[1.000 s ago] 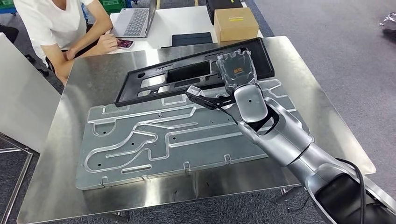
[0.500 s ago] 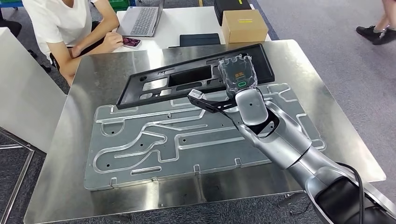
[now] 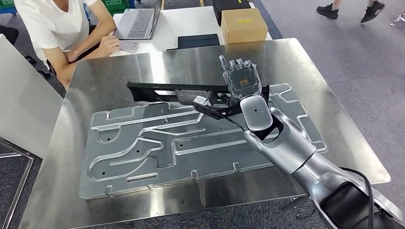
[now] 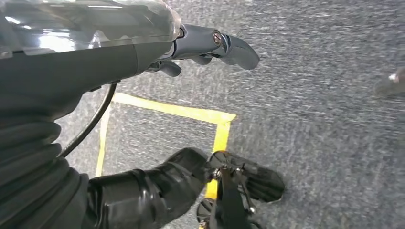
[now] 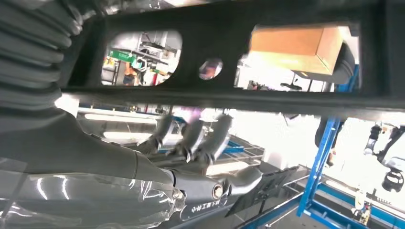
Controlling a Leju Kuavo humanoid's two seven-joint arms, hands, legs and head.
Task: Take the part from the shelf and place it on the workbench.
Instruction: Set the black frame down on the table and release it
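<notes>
Above the tabletop (image 3: pixel 95 86), our right hand (image 3: pixel 241 81) releases the black panel (image 3: pixel 167 91) edge-on, fingers (image 5: pixel 191 138) spread. It comes down on the metal plate (image 3: pixel 157 143) as we let go.

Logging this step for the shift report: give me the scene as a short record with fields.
surface: steel workbench
fixture: grooved aluminium plate lying flat on the workbench
part: black plastic panel, tilted edge-on above the plate
right hand: at the panel's right end, letting go
left hand: hanging over grey floor, holds nothing
bystander: seated person beyond the workbench
</notes>
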